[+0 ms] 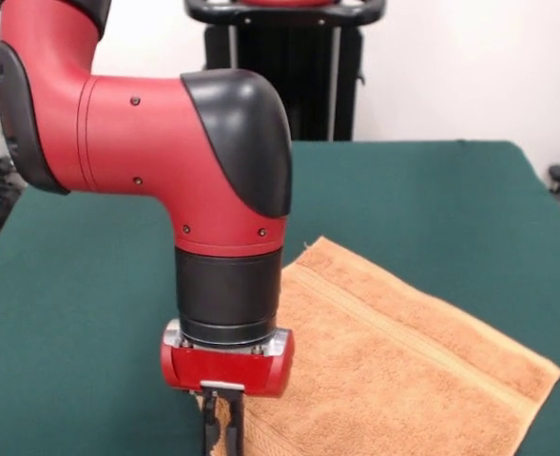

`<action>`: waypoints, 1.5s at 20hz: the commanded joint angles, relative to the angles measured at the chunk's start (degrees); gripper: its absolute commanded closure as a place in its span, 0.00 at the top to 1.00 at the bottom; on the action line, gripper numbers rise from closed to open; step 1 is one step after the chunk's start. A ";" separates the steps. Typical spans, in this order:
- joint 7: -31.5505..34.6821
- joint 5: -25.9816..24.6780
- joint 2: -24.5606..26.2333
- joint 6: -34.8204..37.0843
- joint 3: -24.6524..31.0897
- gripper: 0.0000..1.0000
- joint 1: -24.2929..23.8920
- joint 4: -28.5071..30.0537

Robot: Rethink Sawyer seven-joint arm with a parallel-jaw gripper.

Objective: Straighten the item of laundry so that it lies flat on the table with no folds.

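Note:
The orange-tan towel (pixel 394 370) lies on the dark green table (pixel 432 199), right of centre and toward the near side. It runs out of the picture at the bottom. A woven stripe band crosses it near its far edge. The part in view looks mostly flat, and no tag shows. My gripper (pixel 221 437) hangs at a tilt from the red arm over the towel's left edge. Its tips are cut off by the bottom of the picture, so I cannot tell its state or whether it touches the towel.
The red and black arm (pixel 165 142) fills the upper left and hides the table behind it. The black pedestal (pixel 284 66) stands at the table's far side. Green cloth shows to the left, right and behind the towel.

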 commanded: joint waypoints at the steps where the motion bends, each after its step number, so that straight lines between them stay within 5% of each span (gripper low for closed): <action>1: 3.04 -1.37 -3.28 -2.26 -1.28 0.00 1.19 6.04; 8: -1.26 4.04 -10.11 13.95 0.80 0.00 -0.49 11.44; 16: -3.63 7.85 -15.11 32.08 0.85 0.00 -0.13 10.22; 30: -1.74 8.84 -17.62 33.79 1.52 0.00 -0.77 13.15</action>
